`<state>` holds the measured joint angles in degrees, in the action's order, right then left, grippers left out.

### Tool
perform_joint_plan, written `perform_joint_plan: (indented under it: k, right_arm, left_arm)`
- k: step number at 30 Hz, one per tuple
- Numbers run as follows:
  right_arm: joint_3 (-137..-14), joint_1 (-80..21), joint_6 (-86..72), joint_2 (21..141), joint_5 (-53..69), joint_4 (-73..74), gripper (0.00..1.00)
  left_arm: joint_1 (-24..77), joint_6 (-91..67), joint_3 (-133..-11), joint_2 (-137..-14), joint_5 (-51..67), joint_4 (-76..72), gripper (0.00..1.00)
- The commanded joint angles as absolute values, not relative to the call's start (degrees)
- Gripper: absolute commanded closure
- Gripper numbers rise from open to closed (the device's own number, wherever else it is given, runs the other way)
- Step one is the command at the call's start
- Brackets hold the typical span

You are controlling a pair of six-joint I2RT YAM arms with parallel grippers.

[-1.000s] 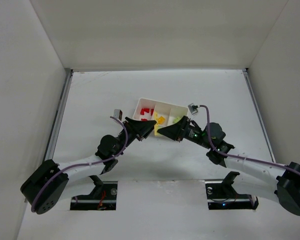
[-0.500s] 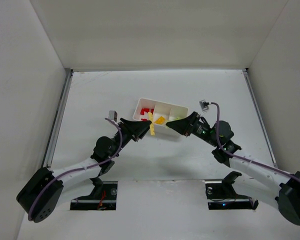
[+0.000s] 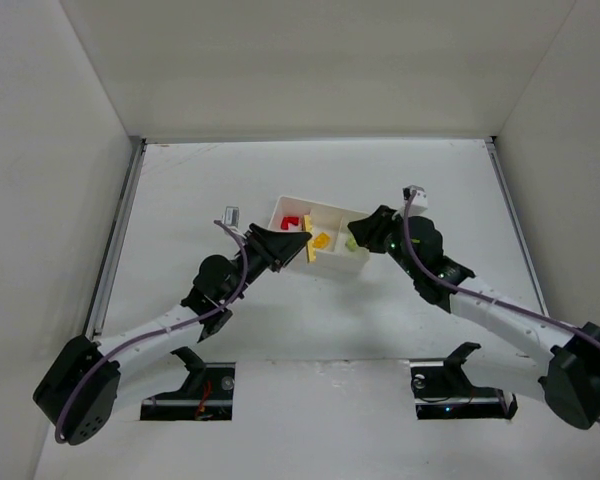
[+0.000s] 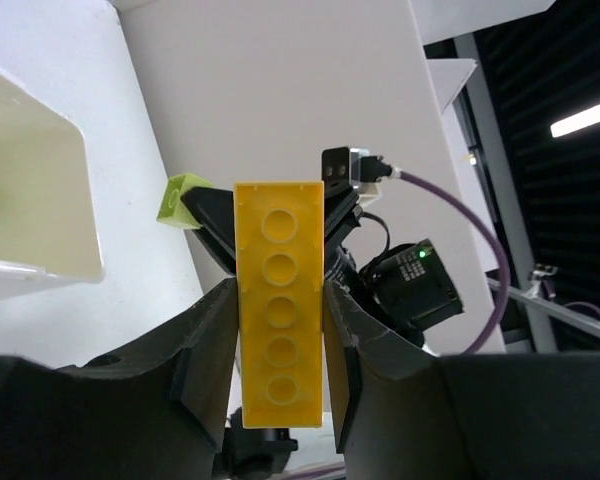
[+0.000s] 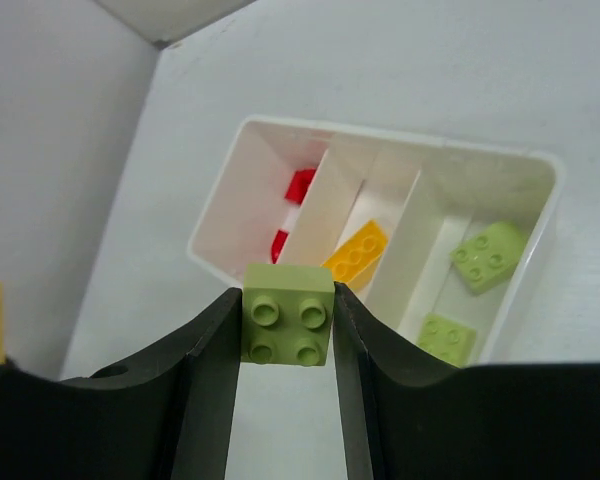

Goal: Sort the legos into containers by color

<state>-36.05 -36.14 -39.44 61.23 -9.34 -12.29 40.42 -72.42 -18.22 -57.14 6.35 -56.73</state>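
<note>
Yellow lego (image 4: 280, 310) is pinched in L claw (image 3: 285, 243), green lego (image 5: 287, 314) in R claw (image 3: 358, 238); both claws near white tray (image 3: 335, 264) on worktop (image 3: 230, 180).

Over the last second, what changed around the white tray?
The right gripper, clamped on a pale green brick, swung rightward to the right end of the tray. The left gripper kept its long yellow brick beside the tray's left end. The tray stayed put.
</note>
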Motion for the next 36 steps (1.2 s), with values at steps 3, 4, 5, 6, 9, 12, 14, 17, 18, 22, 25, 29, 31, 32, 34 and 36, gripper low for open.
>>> perform_joint_plan:
  k: [3, 4, 5, 6, 9, 12, 14, 17, 18, 22, 25, 29, 31, 32, 34, 36]
  right_arm:
    - [-41.66, -36.96, -32.52, 67.75, -18.54, -9.49, 0.59]
    - [-41.75, -36.96, -32.52, 68.81, -18.72, -9.84, 0.58]
    - [-42.01, -36.96, -32.52, 69.78, -18.81, -9.93, 0.57]
    - [-42.19, -36.96, -32.52, 70.57, -18.72, -10.02, 0.57]
    - [-42.8, -36.96, -32.61, 72.24, -18.81, -10.46, 0.52]
    - [-42.98, -36.87, -32.52, 72.6, -18.63, -11.25, 0.41]
    - [-42.98, -36.69, -32.61, 71.81, -18.37, -11.51, 0.35]
    - [-42.19, -36.43, -32.78, 69.09, -18.19, -11.51, 0.33]
    - [-41.4, -36.43, -32.78, 67.43, -18.45, -11.51, 0.33]
    - [-37.63, -36.25, -33.31, 61.01, -18.72, -11.08, 0.33]
    - [-34.46, -36.6, -34.27, 56.62, -18.63, -10.81, 0.33]
    - [-31.38, -36.95, -35.33, 52.22, -18.46, -9.76, 0.32]
    - [-30.59, -37.22, -35.59, 50.81, -18.11, -9.32, 0.32]
    - [-30.32, -37.39, -35.6, 50.28, -18.02, -9.23, 0.32]
    - [-29.88, -37.57, -35.42, 49.22, -17.93, -9.23, 0.32]
    - [-29.53, -37.57, -35.33, 48.17, -17.75, -8.88, 0.32]
  left_arm:
    - [40.91, -62.94, -24.25, -57.57, 5.8, -50.46, 0.87]
    - [40.91, -62.15, -24.87, -57.74, 5.63, -49.58, 0.87]
    - [40.74, -61.09, -25.4, -58.09, 5.28, -48.61, 0.87]
    - [40.74, -60.56, -25.92, -58.27, 4.93, -47.91, 0.87]
    - [40.65, -58.63, -27.24, -59.5, 4.13, -46.24, 0.87]
    - [40.56, -56.52, -28.82, -61.52, 3.25, -45.0, 0.87]
    - [40.47, -55.2, -30.14, -63.45, 2.73, -44.04, 0.87]
    - [40.82, -53.18, -32.42, -66.87, 1.24, -42.54, 0.87]
    - [41.0, -52.13, -33.48, -68.28, 0.62, -42.1, 0.87]
    - [42.05, -47.48, -38.57, -73.55, -1.49, -38.69, 0.87]
    - [42.76, -42.29, -43.05, -77.77, -5.61, -33.77, 0.87]
    - [43.9, -35.88, -49.29, -83.92, -10.1, -27.26, 0.86]
    - [44.51, -33.41, -51.93, -86.91, -11.77, -25.41, 0.85]
    - [44.78, -32.09, -52.9, -88.32, -12.47, -24.88, 0.85]
    - [45.22, -30.77, -54.14, -89.91, -14.58, -24.09, 0.85]
    - [45.92, -29.71, -54.75, -90.79, -16.25, -23.82, 0.84]
